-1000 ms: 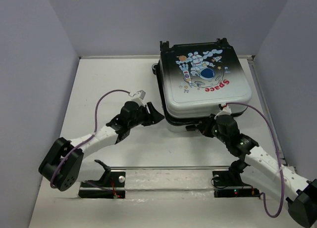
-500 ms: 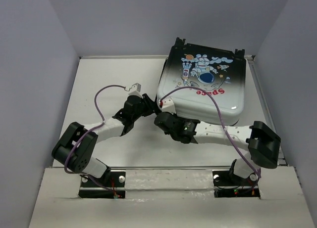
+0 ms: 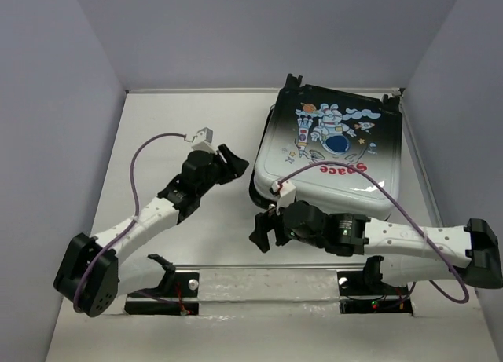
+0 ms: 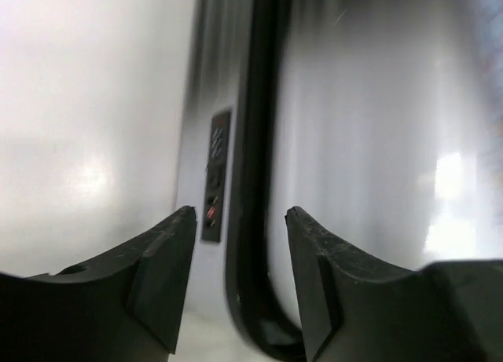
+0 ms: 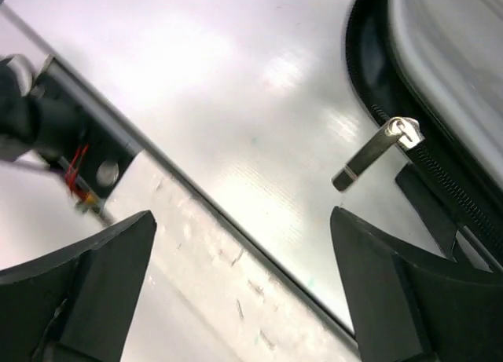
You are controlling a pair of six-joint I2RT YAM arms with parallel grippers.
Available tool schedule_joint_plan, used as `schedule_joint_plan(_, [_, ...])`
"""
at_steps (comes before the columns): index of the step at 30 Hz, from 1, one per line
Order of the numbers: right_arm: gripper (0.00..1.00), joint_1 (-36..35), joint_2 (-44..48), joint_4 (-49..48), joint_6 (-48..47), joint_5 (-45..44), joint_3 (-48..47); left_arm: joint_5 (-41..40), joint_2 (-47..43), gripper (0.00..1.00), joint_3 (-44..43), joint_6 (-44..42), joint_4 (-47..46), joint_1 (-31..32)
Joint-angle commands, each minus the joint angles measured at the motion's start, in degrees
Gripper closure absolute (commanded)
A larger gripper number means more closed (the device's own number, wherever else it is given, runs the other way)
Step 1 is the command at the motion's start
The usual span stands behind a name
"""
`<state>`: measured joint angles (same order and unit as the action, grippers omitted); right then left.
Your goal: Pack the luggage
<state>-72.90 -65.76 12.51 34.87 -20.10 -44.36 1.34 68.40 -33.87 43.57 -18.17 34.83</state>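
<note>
**Case shut, zip not yet proven closed**

From above, the small hard-shell child's suitcase point(image 3: 330, 154), black fading to white with a cartoon astronaut and red "Space" print, lies flat and slightly skewed on the far right of the white table point(image 3: 157, 126). Its two halves are down on each other. Nothing loose lies about waiting to go in, so I'd judge the filling finished and only the fastening left. I count one suitcase and two arms. The left gripper point(image 3: 233, 162) is just beside the case's left edge, and the right gripper point(image 3: 263, 230) is off its near left corner. Two black wheels poke out at the far edge (I think; they are small).

The left wrist view is blurred. The jaws stand partly apart with nothing between them, aimed at the black seam band of the case. One small dark lock panel point(image 4: 217, 173) with a red spot sits beside that seam.

On the right wrist, the jaws are spread wide and hold nothing. One silvery metal zipper pull point(image 5: 376, 153) sticks out from the black zip track point(image 5: 440, 191) at the corner, untouched. Whether the zip runs shut all round, I cannot tell.
</note>
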Motion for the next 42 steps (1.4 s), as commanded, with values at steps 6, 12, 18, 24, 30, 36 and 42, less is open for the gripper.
schedule_joint_plan(6, [0.01,11.8,5.9,12.4,-9.2,4.5,-22.0,2.9,-4.2,0.34,-11.2,-3.4,2.5,-7.4])
schedule_joint_plan(12, [0.0,47.5,1.4,15.4,-12.8,-0.7,-31.6,7.4,0.6,0.3,-9.6,-3.1,-0.9,-7.6])
schedule_joint_plan(18, [0.0,77.6,-2.9,14.4,-11.8,5.6,-33.6,12.2,3.1,0.24,-6.7,-1.1,-6.2,-6.6])
schedule_joint_plan(24, [0.0,87.2,-12.6,14.7,-11.1,16.4,-32.7,13.0,4.3,0.22,-5.1,-0.7,-8.3,-4.8])
schedule_joint_plan(30, [0.01,85.5,-21.7,9.6,-9.2,49.2,-30.4,12.0,4.8,0.24,-0.9,1.0,-11.4,-2.2])
schedule_joint_plan(36, [0.03,73.6,-30.8,7.9,-10.7,65.2,-37.9,7.7,-1.0,0.25,6.0,2.8,-13.6,0.4])
schedule_joint_plan(42, [0.04,65.3,-44.2,3.7,-6.7,76.5,-51.3,3.0,-12.3,0.28,13.2,6.6,-13.0,6.0])
